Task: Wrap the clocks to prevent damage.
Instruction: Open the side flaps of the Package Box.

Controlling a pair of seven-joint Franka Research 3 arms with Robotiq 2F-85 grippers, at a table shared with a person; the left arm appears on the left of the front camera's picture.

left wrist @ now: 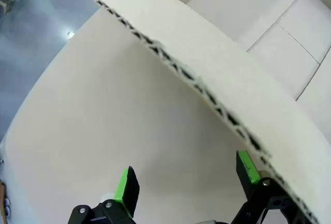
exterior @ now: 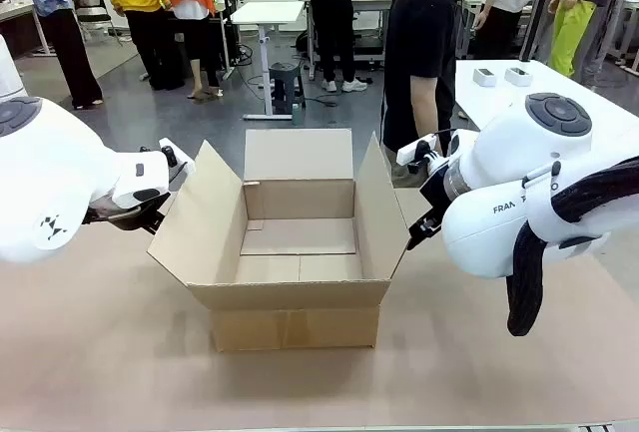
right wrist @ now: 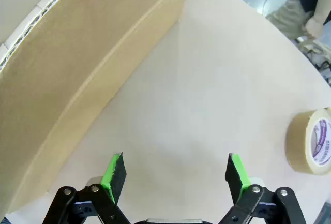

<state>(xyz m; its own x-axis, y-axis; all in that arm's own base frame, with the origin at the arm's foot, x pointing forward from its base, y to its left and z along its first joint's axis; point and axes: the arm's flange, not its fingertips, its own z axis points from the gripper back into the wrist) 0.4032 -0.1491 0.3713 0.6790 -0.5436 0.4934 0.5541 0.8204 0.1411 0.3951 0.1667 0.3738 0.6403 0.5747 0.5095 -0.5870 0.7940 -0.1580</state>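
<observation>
Between my two arms, at the middle of the tabletop [exterior: 100, 362], the cardboard box [exterior: 300, 252] stands with its flaps spread and its floor bare. Where the clocks are I cannot tell, so I judge the wrapping not yet begun: everything is left to do, and so far only the box is ready.

My left fingers [left wrist: 126, 188] stand wide and hold nothing. One pad sits just beside the corrugated edge of the left flap [exterior: 195, 217]; whether it touches is hard to say from so close. To the left of that flap the tabletop is open.

My right fingers [right wrist: 115, 175] are also wide and empty, hanging over bare tabletop near the right flap [exterior: 379, 203]. A roll of tape [right wrist: 314, 141] lies apart from them on the tabletop. A person [exterior: 419, 53] stands at the far side, so my room is mainly near and outward.
</observation>
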